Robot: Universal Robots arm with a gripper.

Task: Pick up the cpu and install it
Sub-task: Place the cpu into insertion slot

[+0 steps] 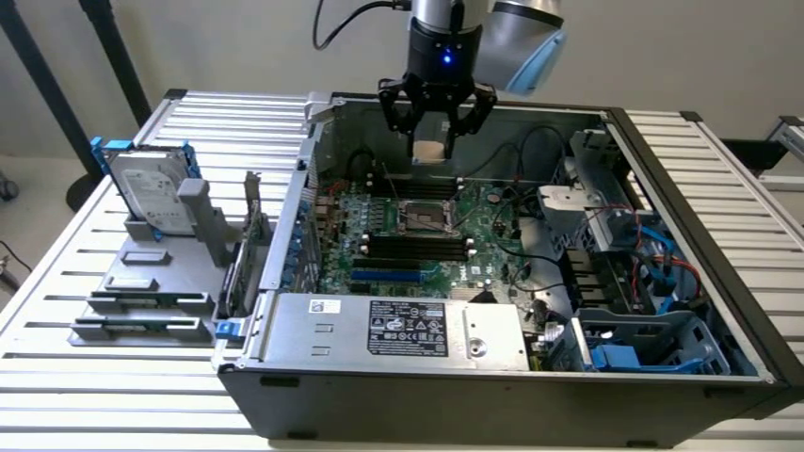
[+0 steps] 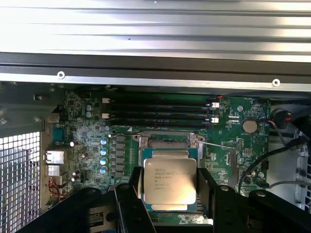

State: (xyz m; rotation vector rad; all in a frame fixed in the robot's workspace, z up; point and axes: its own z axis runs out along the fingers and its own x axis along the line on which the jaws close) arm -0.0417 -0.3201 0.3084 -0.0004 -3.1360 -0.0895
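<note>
cpu in grip, above socket

arm [image 1: 442,38] points straight down into the open case [image 1: 503,405]. end effector [image 1: 434,139] is clenched on the cpu [image 2: 169,182], chip flat between its fingers [image 2: 135,194]. socket [image 2: 165,141] lies below the end effector, apart from the chip.

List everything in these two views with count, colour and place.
computer case: one, dark grey, open on the table
table: one, silver slats, under everything
motherboard: one, green, inside the case
CPU socket: one, silver-framed, mid-board
memory slots: several, black, beside the socket
power supply: one, silver, case's near edge
hard drive: one, silver in blue bracket, upright on the fixture, exterior view's left
fixture: one, grey, on the table beside the case
cpu: one, silver-grey, held over the motherboard
end effector: one, black, shut on the cpu
robot arm: one, silver and light blue, above the case
</note>
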